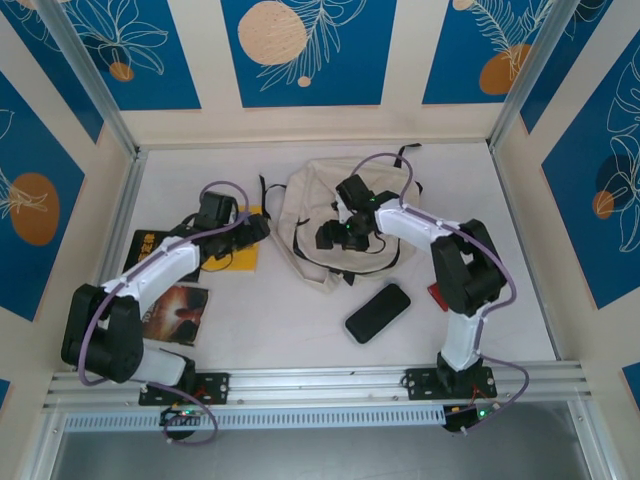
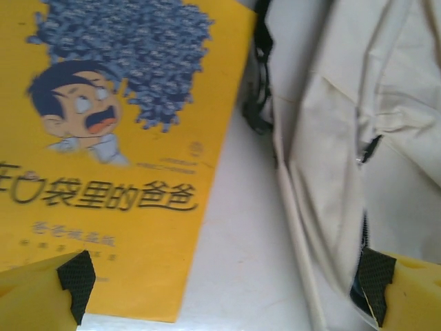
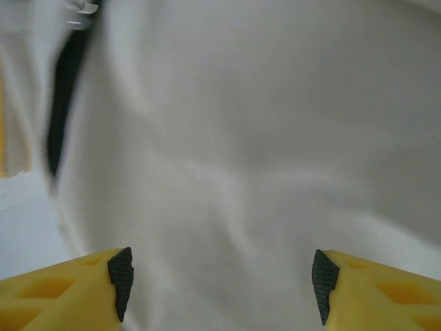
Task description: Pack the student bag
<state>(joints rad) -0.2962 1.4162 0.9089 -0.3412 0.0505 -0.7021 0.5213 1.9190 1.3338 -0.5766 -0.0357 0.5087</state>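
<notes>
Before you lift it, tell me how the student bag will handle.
Probably floppy: the student bag lies slumped and creased, so it should sag and fold if lifted by one edge. Likely light, since it looks flat. Pushed, the cloth may bunch rather than slide.

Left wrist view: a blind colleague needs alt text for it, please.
A yellow book with a shouting cartoon boy lies on the white table beside the cream fabric backpack. The open left gripper spans the gap between them.

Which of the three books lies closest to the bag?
The yellow book, right beside the bag; the black one and the brown one lie farther left.
</notes>
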